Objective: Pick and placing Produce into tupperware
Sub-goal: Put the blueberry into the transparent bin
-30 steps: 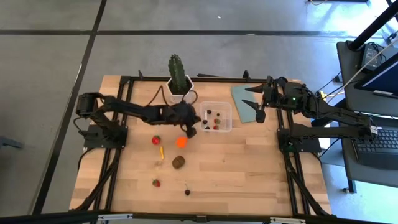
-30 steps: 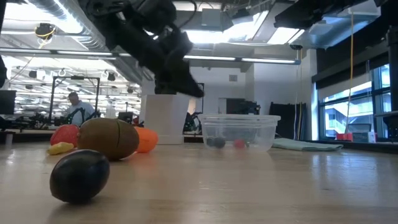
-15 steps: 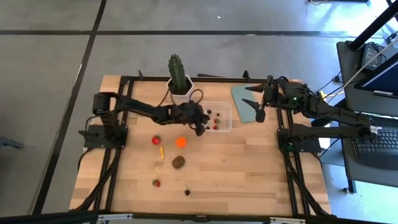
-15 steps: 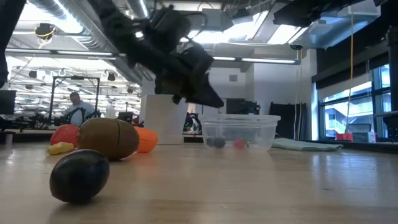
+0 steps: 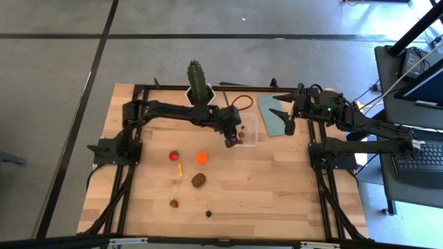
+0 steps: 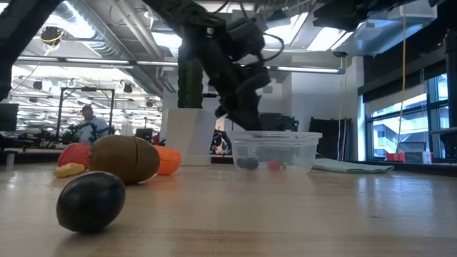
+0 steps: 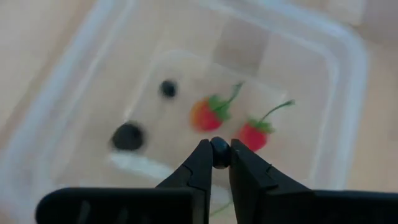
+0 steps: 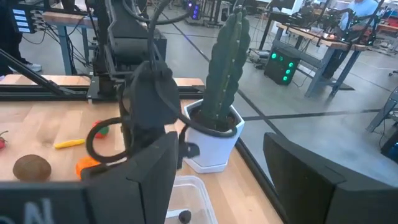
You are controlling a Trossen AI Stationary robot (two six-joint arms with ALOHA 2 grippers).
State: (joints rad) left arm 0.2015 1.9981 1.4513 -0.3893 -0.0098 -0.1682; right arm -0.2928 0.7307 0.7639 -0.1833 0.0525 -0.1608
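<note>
The left pincer point(image 7: 219, 154), nipped shut on a small dark berry point(image 7: 219, 147), hangs directly above the tupperware point(image 7: 348, 74); the right pincer point(image 5: 284, 115) waits wide open and empty near the worktop's far right edge.

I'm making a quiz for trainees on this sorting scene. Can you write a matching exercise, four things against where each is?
Things:
1. left gripper
2. right gripper
3. orange ball
4. cactus

Places:
A. on bare table, outside the tupperware
B. over the tupperware, pinching a dark berry
C. in a white pot at the table's back edge
D. open, above the blue-grey cloth

Pairs: 1-B, 2-D, 3-A, 4-C
</note>
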